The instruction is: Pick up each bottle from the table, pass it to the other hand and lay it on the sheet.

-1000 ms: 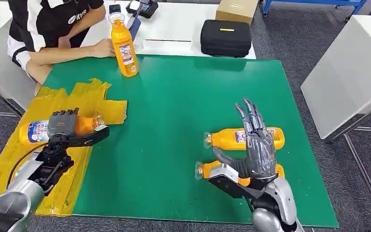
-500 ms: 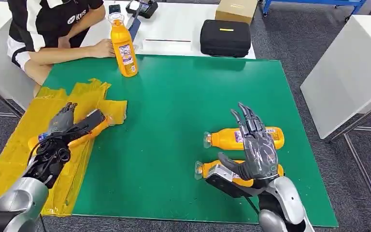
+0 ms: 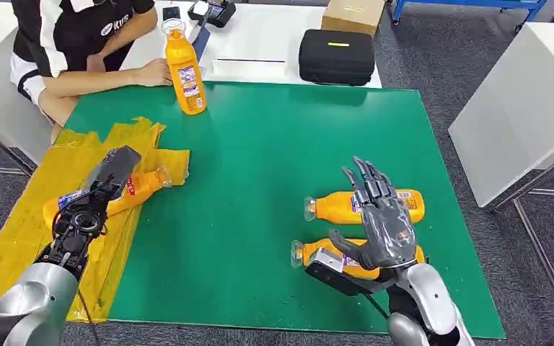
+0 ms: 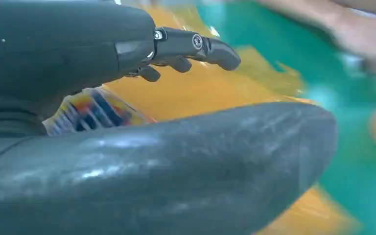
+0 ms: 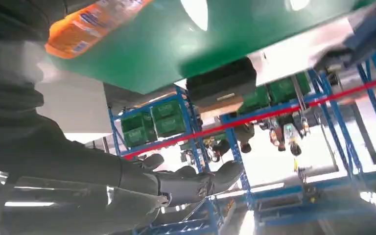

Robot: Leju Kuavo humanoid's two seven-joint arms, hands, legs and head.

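Observation:
An orange bottle (image 3: 135, 189) lies on the yellow sheet (image 3: 43, 173) at the table's left. My left hand (image 3: 108, 173) hovers just over it, open and holding nothing; in the left wrist view its fingers (image 4: 196, 44) are stretched above the bottle's label (image 4: 93, 110). Two more orange bottles lie side by side on the green mat (image 3: 260, 166) at the front right, the farther one (image 3: 332, 207) and the nearer one (image 3: 310, 252). My right hand (image 3: 381, 223) is above them with fingers spread, empty and hiding part of both. A fourth bottle (image 3: 186, 72) stands upright at the mat's far left.
A person (image 3: 79, 36) sits at the far left, one hand resting beside the upright bottle. A black case (image 3: 337, 56) and a cardboard box (image 3: 353, 14) sit on the white table behind. Another white table (image 3: 519, 101) stands to the right.
My left hand has let go of the bottle, which now lies on the sheet, and has opened and lifted off it. My right hand has sunk a little toward the two bottles.

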